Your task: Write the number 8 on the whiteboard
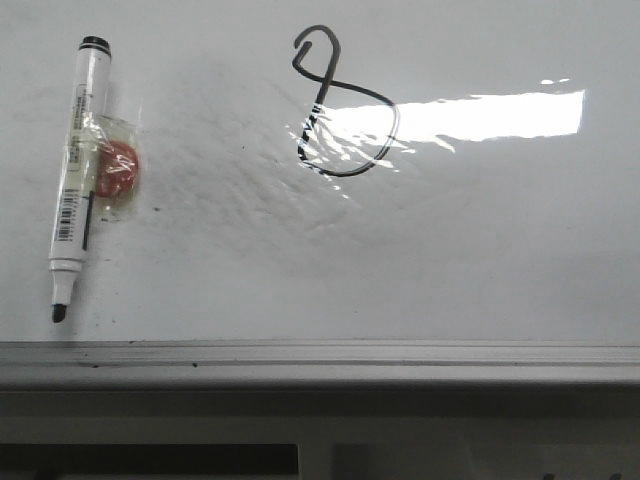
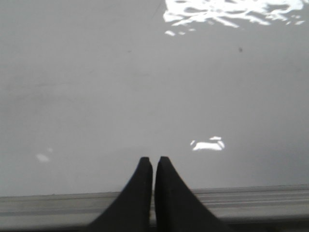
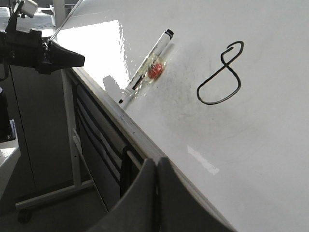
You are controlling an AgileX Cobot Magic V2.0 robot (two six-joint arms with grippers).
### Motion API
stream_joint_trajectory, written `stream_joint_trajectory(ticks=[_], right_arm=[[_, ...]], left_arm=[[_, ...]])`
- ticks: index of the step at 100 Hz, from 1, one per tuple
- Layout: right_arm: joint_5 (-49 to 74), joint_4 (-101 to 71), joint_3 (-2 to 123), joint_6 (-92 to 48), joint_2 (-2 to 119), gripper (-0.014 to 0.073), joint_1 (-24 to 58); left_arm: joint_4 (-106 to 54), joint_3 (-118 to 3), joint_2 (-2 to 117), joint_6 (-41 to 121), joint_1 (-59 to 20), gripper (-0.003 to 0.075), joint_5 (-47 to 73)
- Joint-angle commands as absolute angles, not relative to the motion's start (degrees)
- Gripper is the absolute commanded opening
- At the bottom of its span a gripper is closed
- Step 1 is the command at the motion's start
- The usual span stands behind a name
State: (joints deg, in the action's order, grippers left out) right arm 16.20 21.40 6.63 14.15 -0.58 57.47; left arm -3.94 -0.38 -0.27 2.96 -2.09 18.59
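Note:
A black hand-drawn number 8 (image 1: 345,105) stands on the whiteboard (image 1: 480,250) near its top centre, with a wide lower loop and a small hooked upper loop; it also shows in the right wrist view (image 3: 219,75). An uncapped white marker (image 1: 76,170) lies flat on the board at the left, tip toward the front rail, with a red blob taped to it. My left gripper (image 2: 153,160) is shut and empty over the board's front rail. My right gripper (image 3: 157,162) is shut and empty, hanging off the board's edge. Neither gripper appears in the front view.
A grey metal rail (image 1: 320,362) runs along the board's front edge. Bright window glare (image 1: 470,118) lies across the wrinkled film beside the 8. The left arm's body (image 3: 41,50) and a metal stand (image 3: 67,125) show beside the board in the right wrist view.

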Motion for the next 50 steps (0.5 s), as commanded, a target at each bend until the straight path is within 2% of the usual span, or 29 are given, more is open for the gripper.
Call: stream_joint_trajectory(ticks=[1, 50], right_arm=[[12.10, 22.33, 8.14, 13.58, 0.03, -0.0069, 57.46], [12.10, 22.33, 8.09, 13.58, 0.03, -0.0069, 57.46]], left_arm=[[-5.23, 1.93, -1.85, 3.73, 1.05, -0.0020, 16.33], [-4.97, 1.93, -1.84, 3.73, 2.35, -0.0020, 16.22]])
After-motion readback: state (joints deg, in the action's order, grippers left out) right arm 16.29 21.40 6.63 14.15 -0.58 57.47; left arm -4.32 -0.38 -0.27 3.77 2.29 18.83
